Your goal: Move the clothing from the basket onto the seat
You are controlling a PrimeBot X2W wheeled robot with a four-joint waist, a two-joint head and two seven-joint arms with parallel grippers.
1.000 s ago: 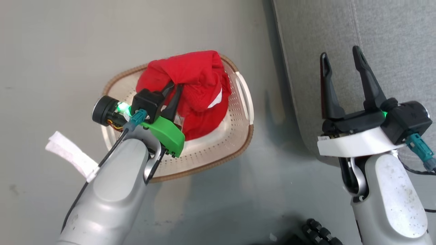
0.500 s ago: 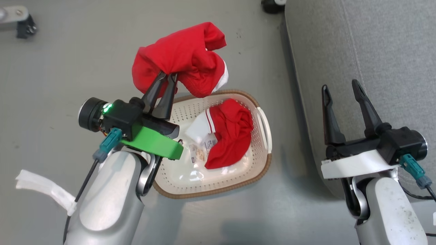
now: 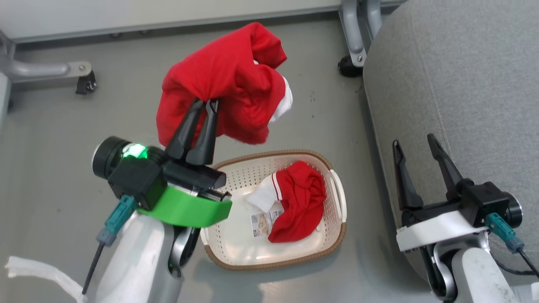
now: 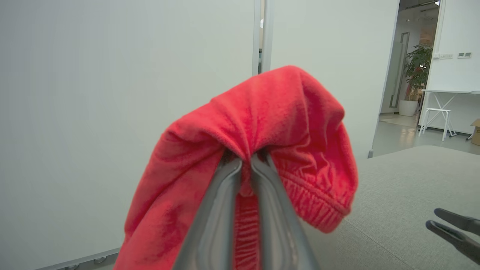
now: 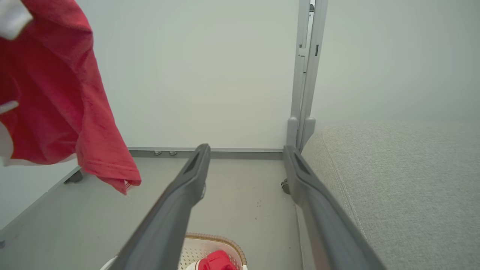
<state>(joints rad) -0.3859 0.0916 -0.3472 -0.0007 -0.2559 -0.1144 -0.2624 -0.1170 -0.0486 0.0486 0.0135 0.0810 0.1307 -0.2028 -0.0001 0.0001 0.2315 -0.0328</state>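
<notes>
**Two silver arms, one green collar, one white**

The left pincer (image 3: 206, 103) has two long, tapering dark fingers with a dull sheen, and the right pincer (image 3: 413, 140) carries a matching pair. Behind the left fingers sits a boxy black housing (image 3: 137, 183) with a round black cap and a glowing green light (image 3: 132, 150). Below it is a bright green collar (image 3: 185, 209). The right wrist wears a white collar (image 3: 438, 229) instead. A teal connector (image 3: 116, 215) plugs into each housing, and the left one trails a thin black cable (image 3: 90, 269). The left forearm (image 3: 134, 261) is a smooth silver-grey shell. The right forearm (image 3: 480, 273) is the same but flecked with dark specks. A frayed white strip (image 3: 38, 271) juts out beside the left forearm.
</notes>
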